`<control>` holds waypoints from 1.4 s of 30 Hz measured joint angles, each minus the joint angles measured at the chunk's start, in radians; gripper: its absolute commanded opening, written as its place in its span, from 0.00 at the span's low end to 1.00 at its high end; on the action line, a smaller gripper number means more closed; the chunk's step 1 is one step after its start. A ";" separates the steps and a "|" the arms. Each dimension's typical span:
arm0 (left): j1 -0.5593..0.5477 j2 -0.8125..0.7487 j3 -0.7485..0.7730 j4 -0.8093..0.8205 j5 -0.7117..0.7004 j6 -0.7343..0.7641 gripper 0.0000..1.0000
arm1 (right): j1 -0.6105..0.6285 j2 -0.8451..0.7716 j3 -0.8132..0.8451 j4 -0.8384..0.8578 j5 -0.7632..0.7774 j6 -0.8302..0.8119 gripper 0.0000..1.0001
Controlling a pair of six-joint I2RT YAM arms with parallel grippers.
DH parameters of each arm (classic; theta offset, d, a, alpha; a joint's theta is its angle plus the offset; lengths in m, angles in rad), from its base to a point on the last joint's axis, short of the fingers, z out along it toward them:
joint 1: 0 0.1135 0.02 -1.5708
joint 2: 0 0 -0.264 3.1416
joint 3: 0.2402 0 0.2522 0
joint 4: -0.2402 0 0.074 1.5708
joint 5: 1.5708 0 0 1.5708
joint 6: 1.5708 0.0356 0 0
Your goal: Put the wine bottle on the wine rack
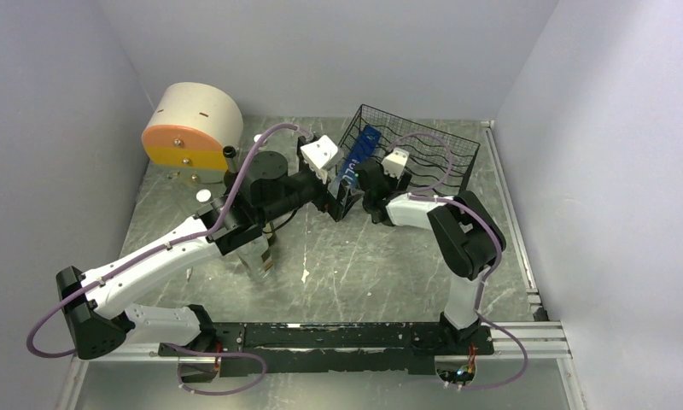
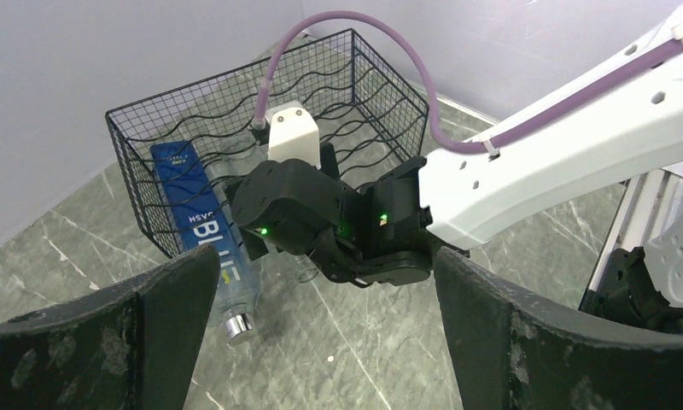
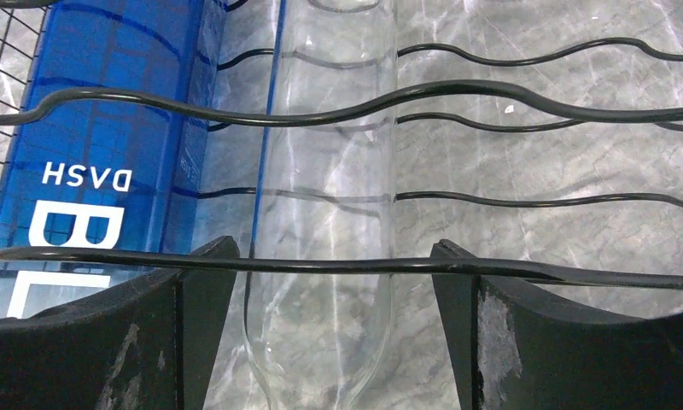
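Observation:
The black wire wine rack (image 1: 423, 154) stands at the back right, and it also shows in the left wrist view (image 2: 321, 94). A blue labelled bottle (image 1: 356, 164) lies in its leftmost slot, silver cap (image 2: 238, 327) sticking out at the front. A clear glass wine bottle (image 3: 329, 171) lies in the slot beside it, with its neck (image 2: 305, 269) just visible under the right wrist. My right gripper (image 3: 334, 248) is open at the rack's front, one finger on each side of the clear bottle, with gaps. My left gripper (image 2: 325, 260) is open and empty, just in front of the rack (image 1: 336, 203).
A white drum with an orange and yellow face (image 1: 189, 128) sits at the back left, with small white bits (image 1: 203, 196) on the marble table near it. A metal rail (image 1: 513, 222) runs along the right side. Grey walls close in on three sides.

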 measured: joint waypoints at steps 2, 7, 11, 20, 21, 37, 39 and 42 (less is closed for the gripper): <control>0.000 0.000 0.000 -0.001 0.000 0.000 0.99 | 0.000 -0.013 0.000 -0.009 -0.011 -0.002 0.89; 0.000 0.000 0.000 -0.003 -0.001 0.000 0.99 | -0.002 -0.084 0.000 -0.050 -0.080 -0.008 0.89; 0.000 0.000 0.000 -0.003 -0.002 0.000 1.00 | -0.003 -0.151 -0.002 -0.081 -0.142 -0.007 0.88; 0.000 -0.011 -0.002 -0.004 -0.008 -0.001 1.00 | -0.003 -0.193 -0.057 -0.217 -0.306 0.012 0.70; 0.000 -0.015 -0.002 -0.004 -0.009 -0.001 0.99 | -0.003 -0.194 -0.066 -0.228 -0.321 0.014 0.68; 0.000 -0.021 -0.005 -0.010 -0.018 -0.002 1.00 | -0.005 -0.180 -0.074 -0.271 -0.418 0.071 0.31; 0.000 -0.021 -0.005 -0.010 -0.019 -0.002 1.00 | -0.005 -0.168 -0.063 -0.273 -0.414 0.076 0.31; 0.000 -0.021 -0.005 -0.010 -0.020 -0.002 1.00 | -0.008 -0.149 -0.043 -0.278 -0.403 0.082 0.31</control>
